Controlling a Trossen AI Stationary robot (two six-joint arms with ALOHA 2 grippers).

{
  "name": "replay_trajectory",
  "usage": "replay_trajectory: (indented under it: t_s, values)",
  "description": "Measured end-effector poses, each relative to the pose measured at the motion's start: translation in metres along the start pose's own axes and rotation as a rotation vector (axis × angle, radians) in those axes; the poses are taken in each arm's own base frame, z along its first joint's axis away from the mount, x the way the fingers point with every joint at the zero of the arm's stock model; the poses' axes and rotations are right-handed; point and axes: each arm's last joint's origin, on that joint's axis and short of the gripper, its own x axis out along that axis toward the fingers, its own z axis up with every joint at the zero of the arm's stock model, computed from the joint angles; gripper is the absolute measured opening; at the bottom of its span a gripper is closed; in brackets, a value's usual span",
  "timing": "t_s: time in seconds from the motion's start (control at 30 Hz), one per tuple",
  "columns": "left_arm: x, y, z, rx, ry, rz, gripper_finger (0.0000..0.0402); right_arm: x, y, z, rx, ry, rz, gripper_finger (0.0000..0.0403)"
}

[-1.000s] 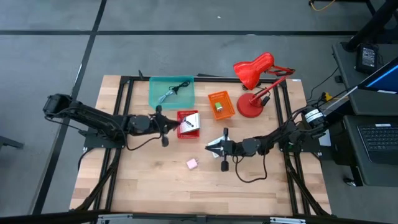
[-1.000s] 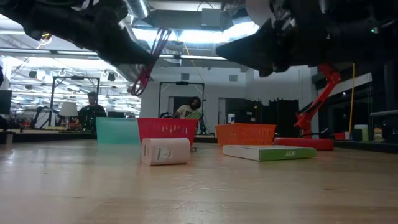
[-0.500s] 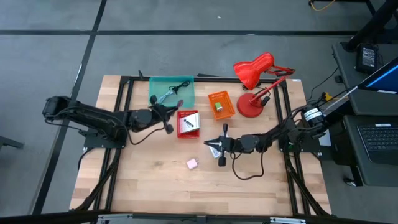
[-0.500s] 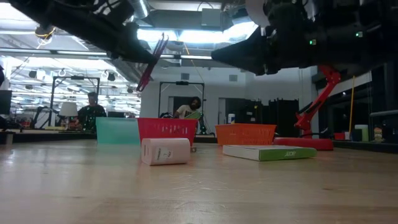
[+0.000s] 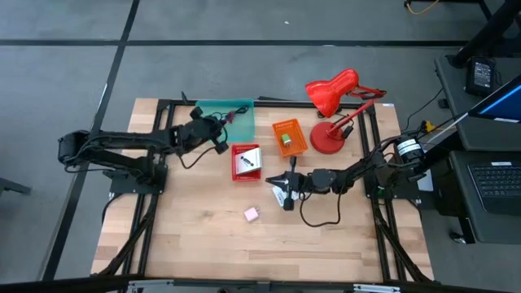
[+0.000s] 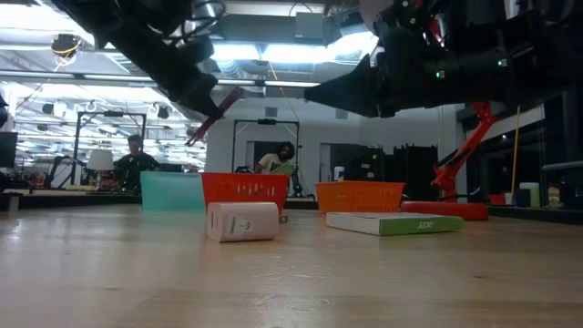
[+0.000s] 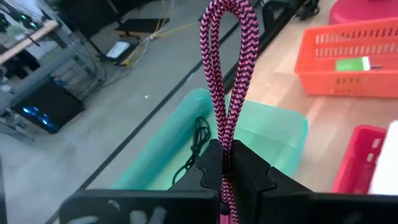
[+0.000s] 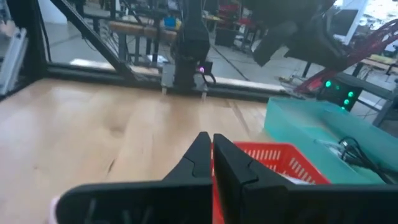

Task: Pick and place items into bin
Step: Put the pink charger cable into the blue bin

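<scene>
Arms reach in from both sides of the slatted wooden table (image 5: 203, 244), and we describe each in turn. From above, we see the left arm stretched across the back of the table, its left gripper (image 5: 220, 126) raised over the near edge of the teal bin (image 5: 240, 104), a smooth translucent plastic tub. Its dark fingers (image 7: 249, 171) are pressed together on a maroon cable (image 7: 225, 68), a braided cord with a pink-and-dark woven pattern, which stands up from the pinch as a narrow doubled loop. Inside the teal bin we see a thin black cable (image 7: 198, 140) lying on the floor of the tub. The right arm extends low toward the table's middle, and the right gripper (image 5: 281, 189) sits just to the right of the red basket (image 5: 246, 162), a small slotted plastic crate holding a white printed packet (image 5: 247, 163). Its two tapered black fingers (image 8: 199, 158) are closed against each other with nothing between them. A pink cube (image 5: 251, 214) rests on the bare wood, near that gripper on the front side. Beside the red basket stands an orange basket (image 5: 287, 137) of the same slotted make, with a small green-labelled item inside. A glossy red desk lamp (image 5: 332, 98) stands to the right of it.
</scene>
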Motion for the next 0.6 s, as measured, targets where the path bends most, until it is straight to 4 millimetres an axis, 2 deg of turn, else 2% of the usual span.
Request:
replay_trajectory:
  t_s: [0.27, 0.6]
  values:
    - [0.028, 0.016, -0.007, 0.062, 0.101, 0.04, 0.0007, 0.0, -0.001, -0.002, -0.007, 0.023, -0.001, 0.0]
    - [0.064, 0.017, -0.034, 0.145, 0.27, 0.058, 0.0007, 0.0, -0.001, -0.003, -0.009, 0.03, 0.0, 0.0]
